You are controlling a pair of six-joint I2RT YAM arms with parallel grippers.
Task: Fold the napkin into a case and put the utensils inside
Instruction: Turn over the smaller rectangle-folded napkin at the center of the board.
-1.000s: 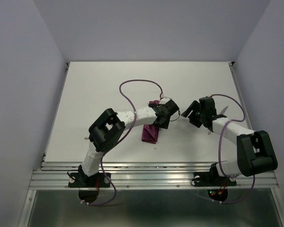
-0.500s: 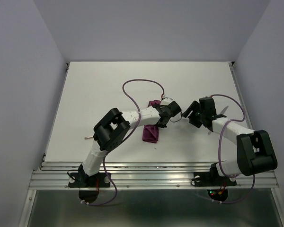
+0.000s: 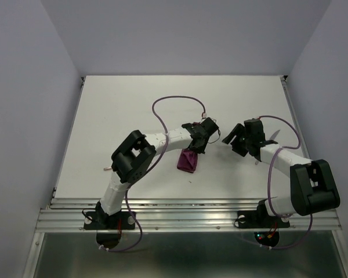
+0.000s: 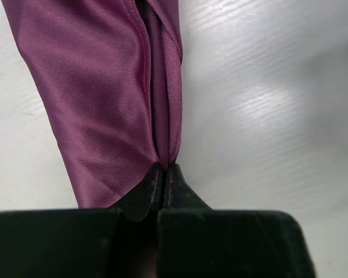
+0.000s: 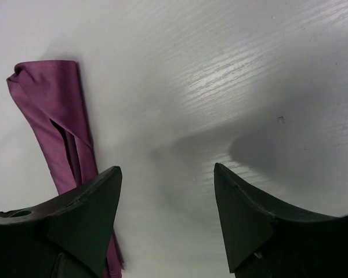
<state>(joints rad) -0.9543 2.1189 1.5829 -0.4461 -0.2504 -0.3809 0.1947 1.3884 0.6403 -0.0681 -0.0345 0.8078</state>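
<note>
The left gripper is pressed tight midway along one long edge of the dark burgundy-purple cloth napkin, the folds pinched between its black fingertips. Beneath it spreads the white rectangular table. The right gripper sits at three o'clock of the left one, apart from it, with its jaws spread wide. The napkin, gathered into a narrow strip, trails both ways from the pinch, near the table's middle.
</note>
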